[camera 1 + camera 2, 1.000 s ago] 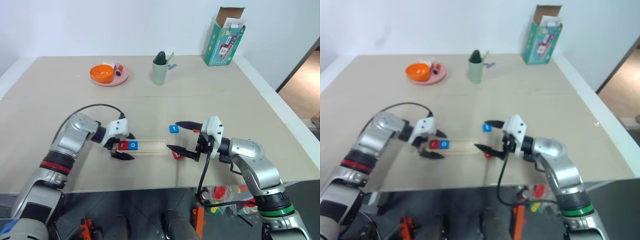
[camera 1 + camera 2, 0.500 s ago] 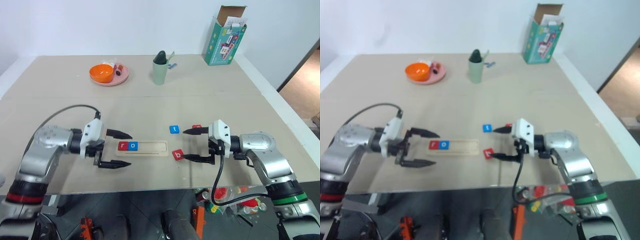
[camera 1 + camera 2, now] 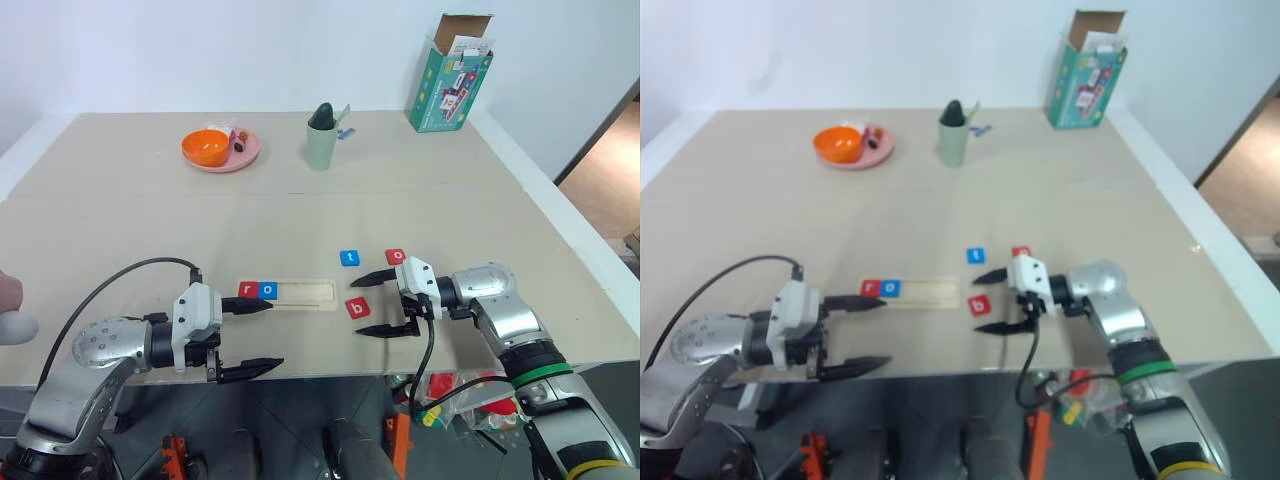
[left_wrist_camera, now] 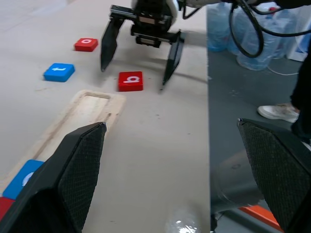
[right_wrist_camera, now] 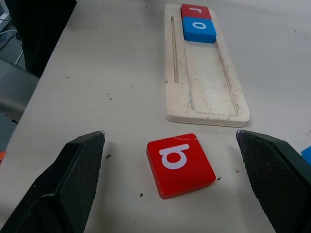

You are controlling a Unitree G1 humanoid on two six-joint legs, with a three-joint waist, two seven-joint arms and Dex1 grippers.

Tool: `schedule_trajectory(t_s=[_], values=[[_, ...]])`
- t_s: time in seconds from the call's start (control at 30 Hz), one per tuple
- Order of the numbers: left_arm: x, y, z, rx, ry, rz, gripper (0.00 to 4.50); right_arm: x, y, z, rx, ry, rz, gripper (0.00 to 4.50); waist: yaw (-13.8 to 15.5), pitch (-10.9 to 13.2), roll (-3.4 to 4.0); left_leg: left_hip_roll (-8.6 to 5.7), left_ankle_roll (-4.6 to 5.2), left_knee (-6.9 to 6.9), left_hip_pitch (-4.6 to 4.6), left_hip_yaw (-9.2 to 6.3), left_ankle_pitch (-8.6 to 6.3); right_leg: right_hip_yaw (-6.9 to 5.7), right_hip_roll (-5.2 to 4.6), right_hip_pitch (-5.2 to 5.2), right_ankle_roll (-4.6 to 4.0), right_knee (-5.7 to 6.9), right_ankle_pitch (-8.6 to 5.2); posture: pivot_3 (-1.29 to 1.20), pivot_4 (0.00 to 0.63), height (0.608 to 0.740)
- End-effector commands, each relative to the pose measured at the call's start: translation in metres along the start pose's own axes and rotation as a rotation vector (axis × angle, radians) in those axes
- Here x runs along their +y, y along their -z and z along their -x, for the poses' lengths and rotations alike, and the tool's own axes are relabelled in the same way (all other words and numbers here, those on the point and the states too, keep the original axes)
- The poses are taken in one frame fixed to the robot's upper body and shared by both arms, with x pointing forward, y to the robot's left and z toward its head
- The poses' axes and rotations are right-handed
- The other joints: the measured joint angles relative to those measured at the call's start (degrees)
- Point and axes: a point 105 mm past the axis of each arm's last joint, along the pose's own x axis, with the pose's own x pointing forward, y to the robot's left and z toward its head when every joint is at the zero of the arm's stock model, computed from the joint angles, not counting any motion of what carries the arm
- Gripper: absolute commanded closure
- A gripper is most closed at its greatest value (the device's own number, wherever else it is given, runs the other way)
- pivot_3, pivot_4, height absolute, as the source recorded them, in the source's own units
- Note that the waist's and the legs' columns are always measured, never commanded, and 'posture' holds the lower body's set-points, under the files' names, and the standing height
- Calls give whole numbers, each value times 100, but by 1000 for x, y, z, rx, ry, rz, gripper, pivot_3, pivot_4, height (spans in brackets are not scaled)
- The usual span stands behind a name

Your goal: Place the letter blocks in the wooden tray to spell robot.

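Since a second ago your left gripper [image 3: 252,338] has pulled back from the wooden tray [image 3: 300,292] toward the table's near edge, and your right gripper [image 3: 383,302] has dropped lower so its fingers now flank the red b tile [image 3: 357,308] without touching it. You have two letter blocks seated at the left end of the tray's slot: the red r tile [image 3: 248,290] and, touching it, the blue o tile [image 3: 267,290]; the remaining part of the slot is bare wood. Your b tile lies flat on the table [image 3: 420,190] just off the tray's right end. Beyond it sit the blue t tile [image 3: 348,258] and, beside that, the red o tile [image 3: 396,256], both loose on the table. Your right jaws stand wide apart, holding nothing. Your left jaws are also spread wide and empty, pointing toward the right gripper. Farther back you can see a pink plate [image 3: 244,155] with an orange bowl [image 3: 204,146], a green cup [image 3: 320,143] and a teal carton [image 3: 447,80]
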Motion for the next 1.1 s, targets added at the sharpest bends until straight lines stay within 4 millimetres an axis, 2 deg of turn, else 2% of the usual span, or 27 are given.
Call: schedule_trajectory(t_s=[0.03,0.27,0.57,0.6,0.8,1.1], values=[[-4,-9,0,-9,-5,-50,0,-8,-7,1,-3,-1,40,1177,-1,1,1,0,0,-2,0,2,0,2,0,-2,0,0,0,0,150,740],[-7,-7,-2,-5,-21,-50,0,-9,1,-1,28,-27,28,3570,-3,1,1,1,0,-6,0,2,0,2,1,-3,-1,0,-1,0,150,740],[-8,-3,-3,15,-20,-49,0,-13,-7,-1,21,-38,2,3570,-4,0,1,1,0,-4,8,5,0,6,1,0,-4,0,1,0,150,740],[-8,-3,-3,16,-19,-49,0,-13,-8,-1,17,-43,-21,3104,-4,0,1,1,0,-4,8,5,0,6,1,0,-4,0,1,0,150,740],[-12,-1,-5,23,0,-47,0,-20,-23,-3,-38,11,-14,3104,-4,1,2,1,0,-7,6,6,0,7,0,-3,-5,0,0,0,150,740],[-14,0,-6,27,10,-47,0,-22,-14,6,6,15,-35,3104,-3,2,3,1,0,-10,5,7,0,7,0,-6,-6,-1,-1,0,150,740]])
